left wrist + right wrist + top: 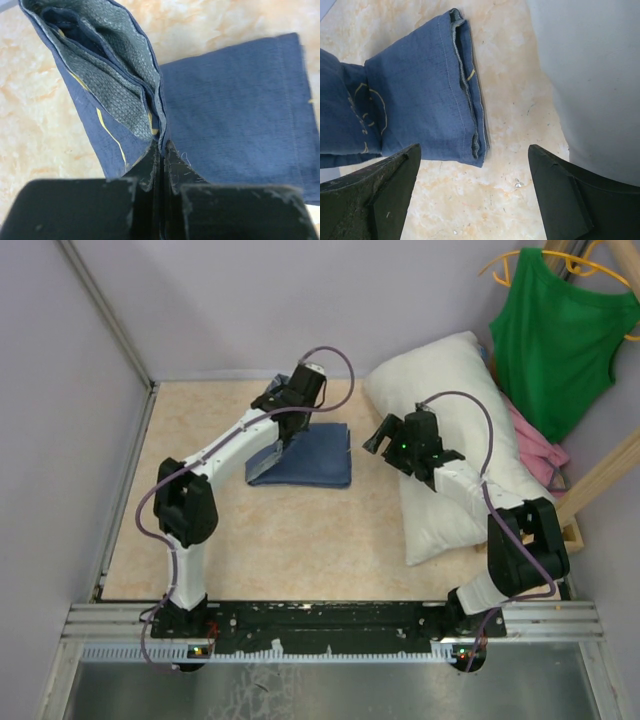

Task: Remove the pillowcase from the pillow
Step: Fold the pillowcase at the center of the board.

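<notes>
a: where do we stand with the pillowcase [305, 455]?
b: we see it lying folded on the desk [250, 540], near the middle, fully apart from the pillow [450, 390], which lies bare and white along the right side. so we'd judge the removal itself done
a: and the left fingers [148, 170]?
b: pressed tight together on one hemmed edge of the cloth. that edge stands up from the desk and shows its paler woven inside, while the rest lies flat. we reckon the pinch holds the fabric up so it can be laid down or straightened
a: the right fingers [390, 190]?
b: spread wide with nothing between them, over bare desk between the pillowcase's folded end and the pillow's side, touching neither. we take it they stand clear so the left arm can handle the cloth alone
a: shall we count?
b: one pillowcase, one pillow, two arms. at the far right, one green top [555, 340] hanging up and one pink garment [540, 450] tucked against the pillow's far side; neither belongs to our job
</notes>
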